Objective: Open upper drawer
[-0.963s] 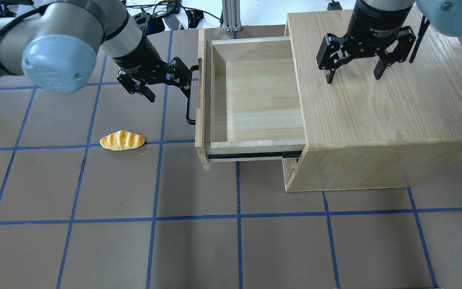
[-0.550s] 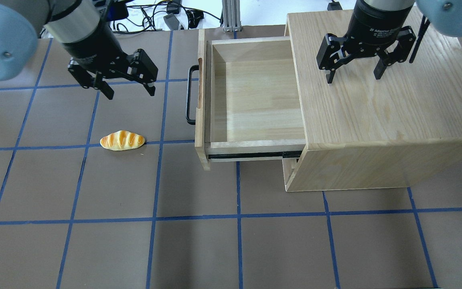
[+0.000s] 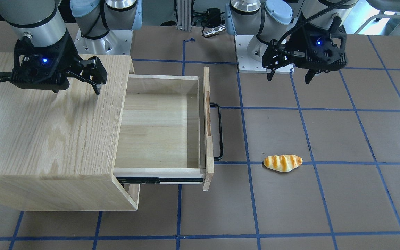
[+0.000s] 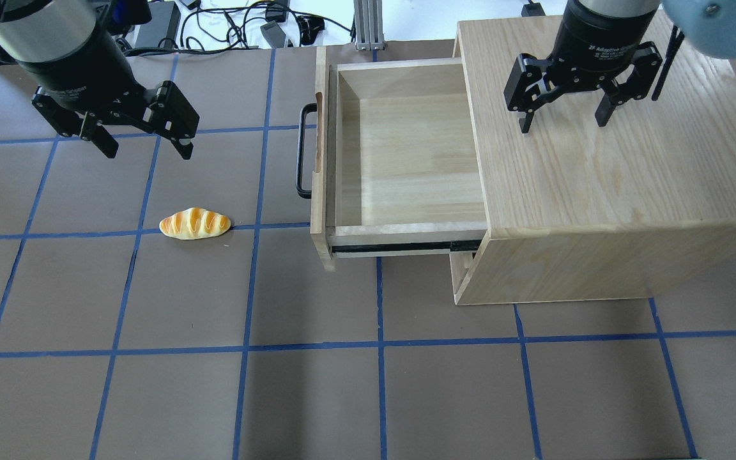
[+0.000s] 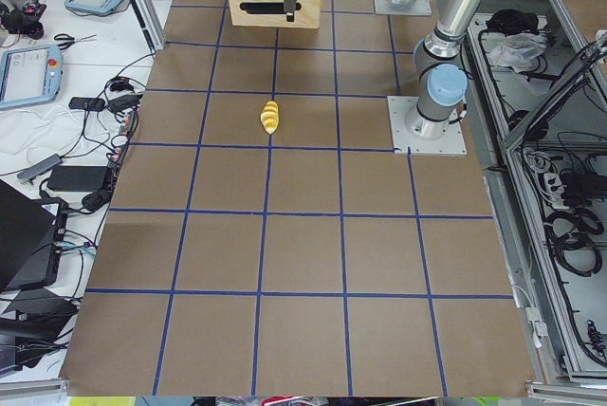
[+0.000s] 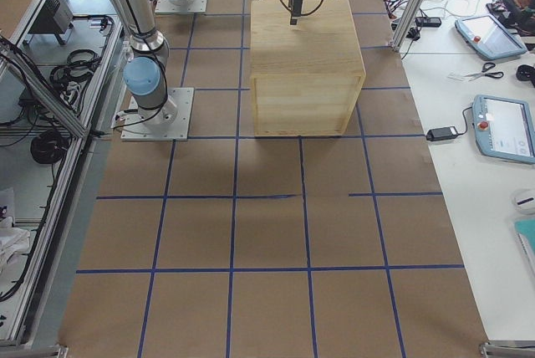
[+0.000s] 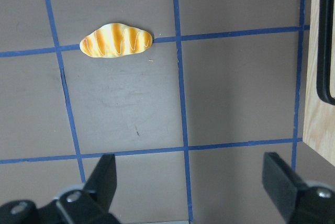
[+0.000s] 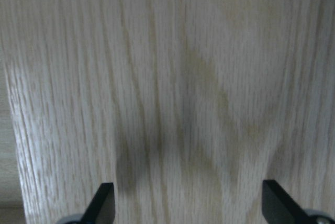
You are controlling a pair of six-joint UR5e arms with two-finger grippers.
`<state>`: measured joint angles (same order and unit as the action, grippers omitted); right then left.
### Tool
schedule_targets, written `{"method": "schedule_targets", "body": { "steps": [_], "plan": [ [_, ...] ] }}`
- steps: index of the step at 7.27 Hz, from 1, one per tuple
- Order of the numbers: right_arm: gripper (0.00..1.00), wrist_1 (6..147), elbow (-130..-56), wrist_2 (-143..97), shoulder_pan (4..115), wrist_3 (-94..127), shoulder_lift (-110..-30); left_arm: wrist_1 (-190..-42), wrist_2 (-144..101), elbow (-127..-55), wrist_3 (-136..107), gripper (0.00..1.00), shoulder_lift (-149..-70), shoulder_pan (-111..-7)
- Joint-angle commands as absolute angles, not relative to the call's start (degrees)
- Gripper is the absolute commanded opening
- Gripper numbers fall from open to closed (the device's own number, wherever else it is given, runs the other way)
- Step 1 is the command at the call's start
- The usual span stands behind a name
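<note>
The upper drawer [image 4: 406,153] is pulled far out of the oak-grain cabinet [image 4: 611,185] and is empty inside. Its black bar handle [image 4: 304,150] faces my left side and nothing holds it. My left gripper [image 4: 147,152] is open and empty over the mat, well left of the handle. In the front view the left gripper [image 3: 288,78] hangs apart from the drawer [image 3: 158,128]. The left wrist view shows its open fingers [image 7: 104,177] and the handle [image 7: 327,51] at the right edge. My right gripper [image 4: 564,124] is open above the cabinet top [image 8: 183,77].
A toy bread roll [image 4: 195,223] lies on the brown mat left of the drawer front, also in the left wrist view [image 7: 116,41]. Blue tape lines grid the mat. Cables and an aluminium post [image 4: 368,25] stand at the far edge.
My left gripper has moved left, away from the drawer handle it was beside, and stays open. The drawer, cabinet, bread roll and right gripper have not moved.
</note>
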<state>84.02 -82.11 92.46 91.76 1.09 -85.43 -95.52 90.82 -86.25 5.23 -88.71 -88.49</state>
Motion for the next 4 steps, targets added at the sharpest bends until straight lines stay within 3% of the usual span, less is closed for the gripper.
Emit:
{"method": "schedule_targets", "body": {
  "steps": [1,4],
  "plan": [
    [1.00,84.0,-82.2,92.5,91.8,1.1,-85.4,-94.0,91.0,-86.3,5.4,1.00,-89.1,-88.1],
    [1.00,84.0,-82.2,92.5,91.8,1.1,-85.4,-92.1,91.3,-86.1,5.4,1.00,-88.6,-87.9]
  ]
}}
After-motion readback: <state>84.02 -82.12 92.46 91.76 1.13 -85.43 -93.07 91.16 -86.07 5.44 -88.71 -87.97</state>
